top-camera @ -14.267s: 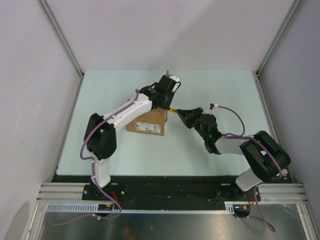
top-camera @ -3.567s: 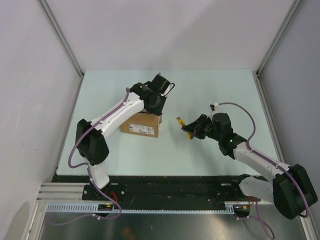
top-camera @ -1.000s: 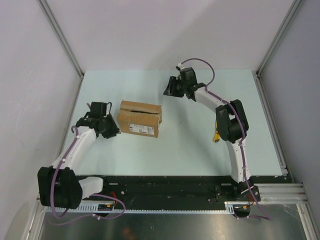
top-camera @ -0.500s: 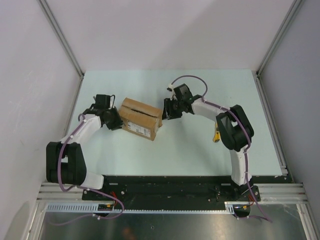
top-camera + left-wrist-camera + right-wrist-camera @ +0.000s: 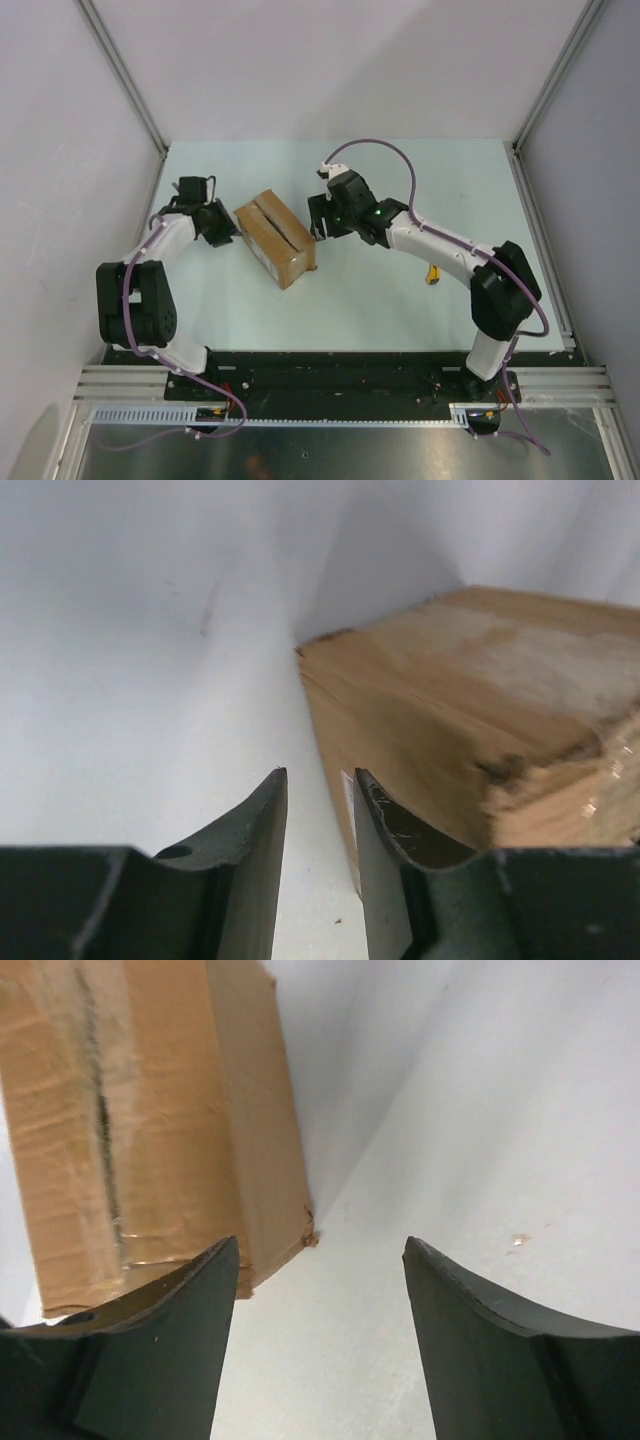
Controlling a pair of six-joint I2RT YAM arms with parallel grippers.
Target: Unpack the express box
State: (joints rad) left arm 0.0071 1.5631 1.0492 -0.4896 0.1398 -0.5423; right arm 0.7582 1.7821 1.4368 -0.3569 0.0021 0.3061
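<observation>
Roughly left of the middle of the table [image 5: 400, 180], the express box [image 5: 275, 238] lies skewed, its top seam running diagonally and its flaps down. Left gripper [image 5: 320, 772]: fingers a narrow slot apart, empty, just beside one end of the long, labelled wall. Right gripper [image 5: 320, 1242]: fingers wide apart, empty, at the opposite corner. A yellow utility knife [image 5: 432, 274] lies well apart to the right. Judged handling: light enough to skate and swivel on the smooth top if pushed from one side. Walls and corners look stiff, flaps thin and bendable, the taped strip probably slick. Best purchase looks like a flap edge at the seam, the other gripper bracing a wall.
</observation>
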